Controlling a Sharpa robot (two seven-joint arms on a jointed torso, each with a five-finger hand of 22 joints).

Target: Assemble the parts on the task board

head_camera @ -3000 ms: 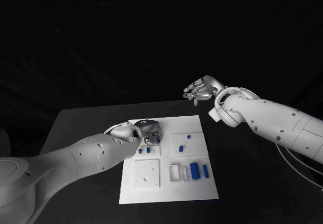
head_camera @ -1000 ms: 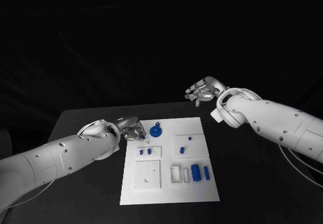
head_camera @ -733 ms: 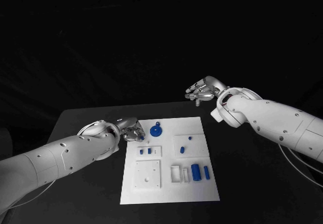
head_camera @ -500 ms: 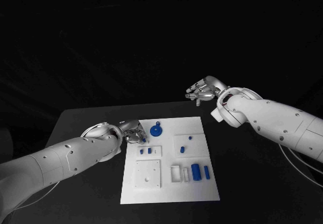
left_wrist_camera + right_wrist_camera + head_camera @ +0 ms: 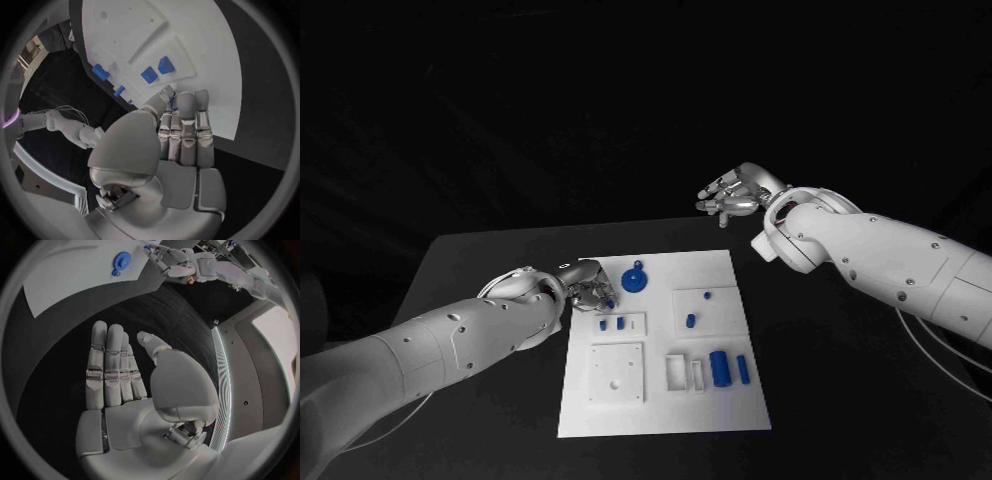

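The white task board (image 5: 718, 405) lies in the middle of the black counter (image 5: 473, 260), its long side running away from the robot. The left hand (image 5: 586, 285) hangs low over the board's far left edge, just beside a round blue part (image 5: 635, 282) with a small knob that lies at the board's far end. In the left wrist view its fingers (image 5: 186, 125) lie straight and close together, the thumb folded across toward their tips — whether anything is pinched there cannot be told. Just beyond those fingertips, two small blue parts (image 5: 609, 324) sit on a raised oblong plate near the board's left side. A flat white plate to the right holds a small blue peg (image 5: 689, 321), with a tiny blue piece (image 5: 705, 294) beyond it. Nearer the robot, a white square plate (image 5: 615, 372) with small holes lies on the left of the board, and to its right a thick blue cylinder (image 5: 718, 367) and a slimmer blue pin (image 5: 740, 368) lie side by side next to white slotted blocks (image 5: 684, 371). The right hand (image 5: 733, 195) is raised a little above and beyond the far edge of the counter — open-palmed in its wrist view (image 5: 134, 390), fingers extended side by side, thumb apart, holding nothing.
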